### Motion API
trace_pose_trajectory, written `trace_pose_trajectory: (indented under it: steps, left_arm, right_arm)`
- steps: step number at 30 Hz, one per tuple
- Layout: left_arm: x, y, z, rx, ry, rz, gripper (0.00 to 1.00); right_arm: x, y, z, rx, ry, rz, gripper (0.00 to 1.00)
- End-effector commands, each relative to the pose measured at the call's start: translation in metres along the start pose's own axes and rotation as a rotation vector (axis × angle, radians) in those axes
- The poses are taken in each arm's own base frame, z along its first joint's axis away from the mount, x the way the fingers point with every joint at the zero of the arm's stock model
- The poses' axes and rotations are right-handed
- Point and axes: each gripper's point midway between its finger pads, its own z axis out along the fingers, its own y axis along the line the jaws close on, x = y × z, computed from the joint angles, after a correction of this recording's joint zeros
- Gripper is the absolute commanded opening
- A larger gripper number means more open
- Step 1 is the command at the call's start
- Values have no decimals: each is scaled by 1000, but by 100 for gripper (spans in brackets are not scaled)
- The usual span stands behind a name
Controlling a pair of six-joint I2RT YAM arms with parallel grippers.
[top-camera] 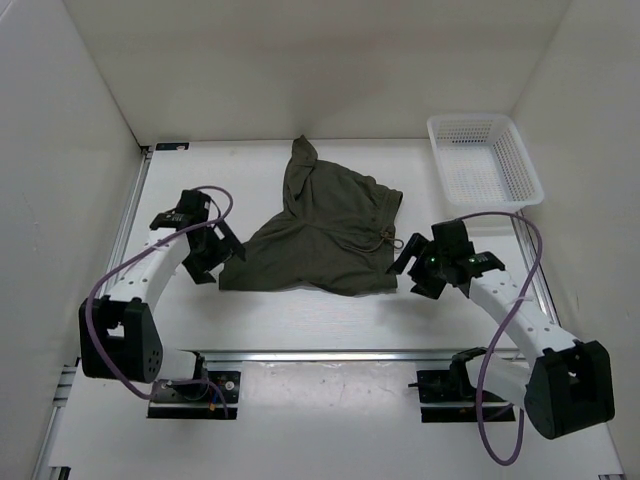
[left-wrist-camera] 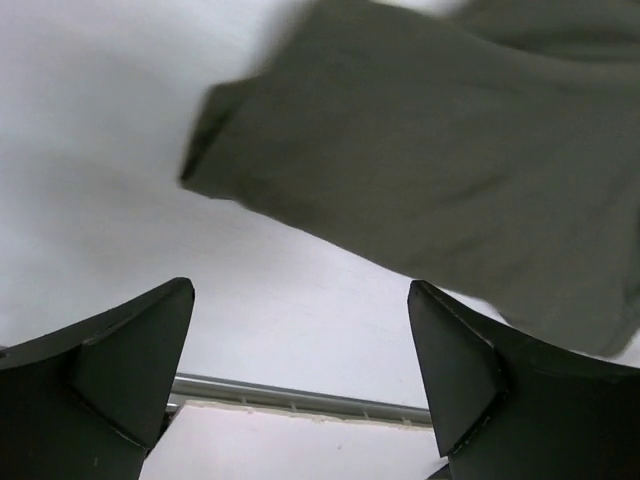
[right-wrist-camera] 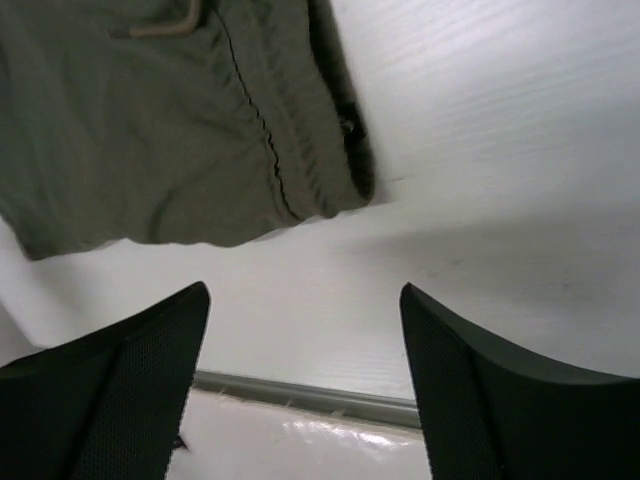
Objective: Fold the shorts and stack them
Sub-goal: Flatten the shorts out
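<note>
The dark olive-green shorts (top-camera: 320, 225) lie crumpled in the middle of the white table, one leg bunched toward the back, the drawstring on the right side. My left gripper (top-camera: 222, 258) is open and empty just left of the shorts' front-left corner, which shows in the left wrist view (left-wrist-camera: 400, 160). My right gripper (top-camera: 408, 262) is open and empty just right of the waistband edge, which shows in the right wrist view (right-wrist-camera: 200, 130) with the drawstring (right-wrist-camera: 165, 25).
A white plastic mesh basket (top-camera: 483, 158) stands at the back right. White walls enclose the table on the left, back and right. A metal rail (top-camera: 340, 354) runs along the near edge by the arm bases.
</note>
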Motion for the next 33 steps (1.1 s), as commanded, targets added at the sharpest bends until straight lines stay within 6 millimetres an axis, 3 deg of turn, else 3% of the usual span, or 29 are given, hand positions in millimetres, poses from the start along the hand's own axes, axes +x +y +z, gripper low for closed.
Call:
trace_pose_trajectory:
  steps: [1,2,3,7,9,11,13,14,16,17,18,19,20,21,24,25,27,28,31,33]
  left_arm:
    - [11,24,23,-35,67,-117,100]
    - [25,32,38,-47,122,-143,100]
    - [25,20,46,21,133,-160,100]
    - [29,23,73,13,181,-198,98]
    - [19,17,81,12,183,-190,96]
    - [13,16,87,-1,186,-181,87]
    - [6,12,95,-9,196,-172,75]
    - [3,12,97,-16,191,-172,53]
    - [-7,7,97,-10,168,-168,21]
    - [-11,4,96,-2,160,-158,11]
    - [-19,-4,92,23,146,-155,11]
    - [-26,-6,89,40,135,-151,11]
    - [-31,-12,83,60,125,-139,11]
    - [-40,-15,77,71,105,-145,11]
    - [-86,-32,40,129,6,-141,11]
    - [-119,-50,13,181,-77,-111,11]
    - [-137,-60,-19,194,-105,-99,11]
    - [-168,-76,-58,251,-204,-77,11]
    - [-184,-91,-111,294,-278,-40,11]
    - [-180,-91,-129,311,-304,-35,11]
  right_arm:
    - [24,22,14,-149,126,120,87]
    - [26,26,17,-177,139,135,89]
    - [29,27,22,-184,159,163,89]
    - [26,24,38,-170,156,166,89]
    - [20,21,50,-145,139,169,86]
    - [18,17,62,-112,140,167,81]
    - [4,20,69,-97,102,140,76]
    - [2,17,78,-73,106,145,69]
    - [-9,21,85,-66,82,116,57]
    - [-10,17,93,-38,93,121,50]
    - [-21,22,95,-30,69,105,31]
    - [-24,20,101,-6,73,94,19]
    - [-32,25,101,-4,62,82,10]
    - [-48,43,96,-25,43,65,0]
    - [-97,64,80,-42,-63,14,0]
    - [-131,88,60,-77,-131,1,0]
    - [-163,112,34,-114,-206,-40,0]
    - [-186,134,10,-145,-267,-61,0]
    - [-207,156,-39,-184,-374,-126,0]
    - [-207,158,-62,-204,-420,-151,0]
